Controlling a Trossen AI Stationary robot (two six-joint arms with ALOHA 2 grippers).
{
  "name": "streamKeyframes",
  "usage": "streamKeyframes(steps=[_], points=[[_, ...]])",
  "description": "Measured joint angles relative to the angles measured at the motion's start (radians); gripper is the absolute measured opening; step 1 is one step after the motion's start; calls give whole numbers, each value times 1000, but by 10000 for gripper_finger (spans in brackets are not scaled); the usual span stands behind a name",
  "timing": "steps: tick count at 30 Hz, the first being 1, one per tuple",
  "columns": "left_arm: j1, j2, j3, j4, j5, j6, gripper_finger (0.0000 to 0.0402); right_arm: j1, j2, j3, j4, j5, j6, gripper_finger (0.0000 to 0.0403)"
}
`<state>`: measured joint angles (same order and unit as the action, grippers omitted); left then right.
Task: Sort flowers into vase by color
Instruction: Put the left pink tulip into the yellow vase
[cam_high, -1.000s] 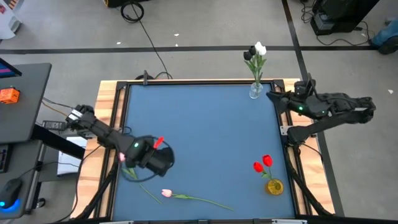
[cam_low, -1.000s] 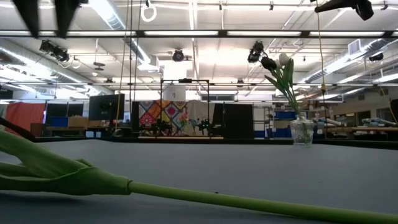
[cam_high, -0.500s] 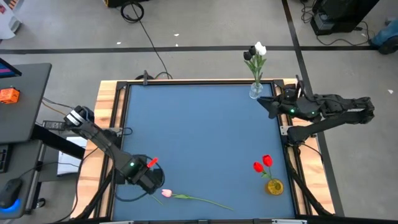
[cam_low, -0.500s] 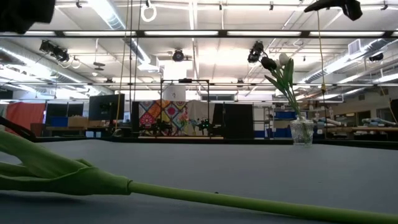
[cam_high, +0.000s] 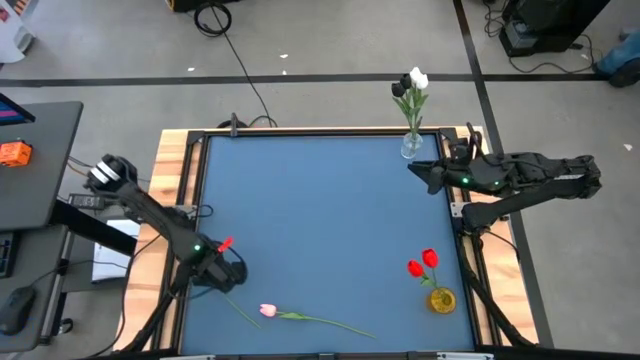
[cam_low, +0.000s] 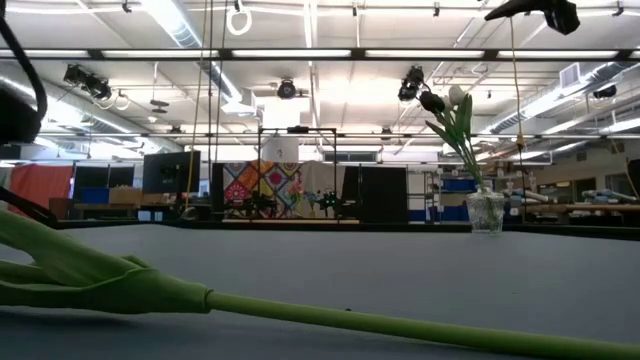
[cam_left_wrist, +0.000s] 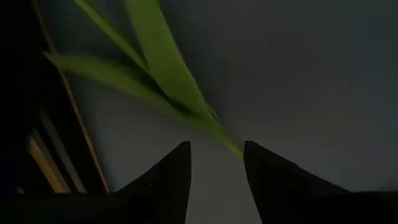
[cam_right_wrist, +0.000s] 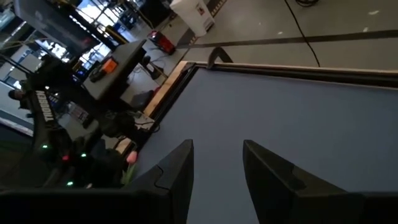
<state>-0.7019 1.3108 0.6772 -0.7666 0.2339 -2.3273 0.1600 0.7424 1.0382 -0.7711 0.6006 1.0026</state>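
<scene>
A pink tulip (cam_high: 268, 311) lies flat on the blue table near the near edge, its stem (cam_high: 325, 322) pointing right. A second green stem (cam_high: 236, 306) runs out from under my left gripper (cam_high: 224, 272), which hovers open over the near left corner. In the left wrist view its leaves (cam_left_wrist: 155, 68) and stem (cam_left_wrist: 224, 140) lie just beyond my open left gripper (cam_left_wrist: 214, 155); I cannot tell whether they touch. My right gripper (cam_high: 415, 172) is open and empty beside a glass vase (cam_high: 411, 147) that holds a white and a black tulip (cam_high: 412, 82).
A yellow vase (cam_high: 441, 299) with two red tulips (cam_high: 422, 262) stands at the near right. The table has a raised black frame (cam_high: 172, 210). In the low view a stem with leaves (cam_low: 300, 315) lies across the foreground, and the glass vase (cam_low: 485, 212) stands at the far right.
My left gripper has gone toward the table's near left corner, first toward the near edge, then back toward the left edge, turning as it went. My right gripper has gone a little toward the table's left, out over the table beside the glass vase. The flowers have stayed in place.
</scene>
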Motion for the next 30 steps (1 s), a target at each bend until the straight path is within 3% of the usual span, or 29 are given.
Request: streamKeyframes(steps=[8, 14, 17, 24, 30], points=[[21, -36, -178, 284, 33, 4, 153, 0, 2, 0, -1, -31, 46, 146], [39, -38, -201, 295, 65, 9, 144, 0, 2, 0, -1, -24, 44, 146], [37, -38, -202, 290, 64, 9, 119, 0, 2, 0, 0, -8, 42, 146], [35, -38, -203, 286, 4, 43, 19, -22, 12, 0, 3, 8, 23, 146], [35, -37, -197, 306, -21, 64, 11, -28, 39, 0, 46, -18, -9, 146]])
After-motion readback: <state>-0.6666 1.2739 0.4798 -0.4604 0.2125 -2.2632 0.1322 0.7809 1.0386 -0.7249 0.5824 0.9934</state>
